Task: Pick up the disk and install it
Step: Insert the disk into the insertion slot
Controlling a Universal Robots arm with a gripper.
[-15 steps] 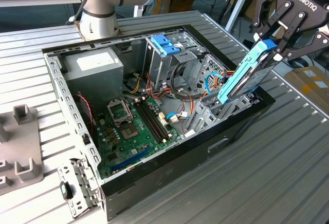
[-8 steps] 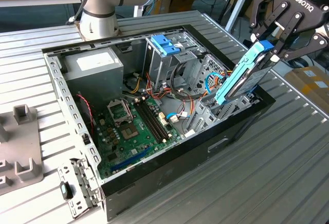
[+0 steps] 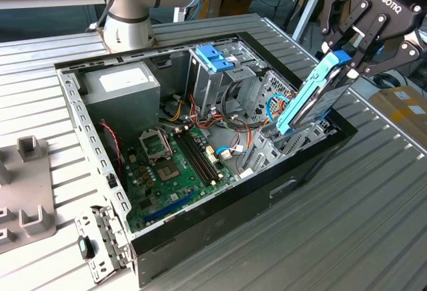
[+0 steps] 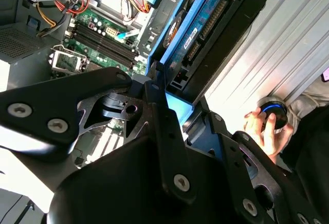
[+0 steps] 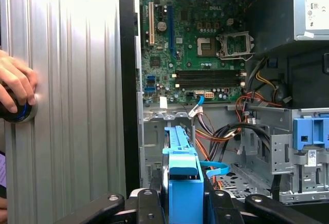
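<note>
The disk, a flat drive in a blue plastic frame, is held tilted on edge at the corner of the open computer case on the exterior view's right. Its lower end is still above the drive bay and its upper end sticks out above the case wall. My gripper is shut on the disk's upper blue end. The first wrist view looks down the blue frame held between my black fingers. The disk's underside slants across the second wrist view.
Inside the case lie a green motherboard, a grey power supply box and a blue latch on a metal cage, with loose cables between. A person's hand rests on a round knob on the ribbed table. A grey fixture sits at the exterior view's left.
</note>
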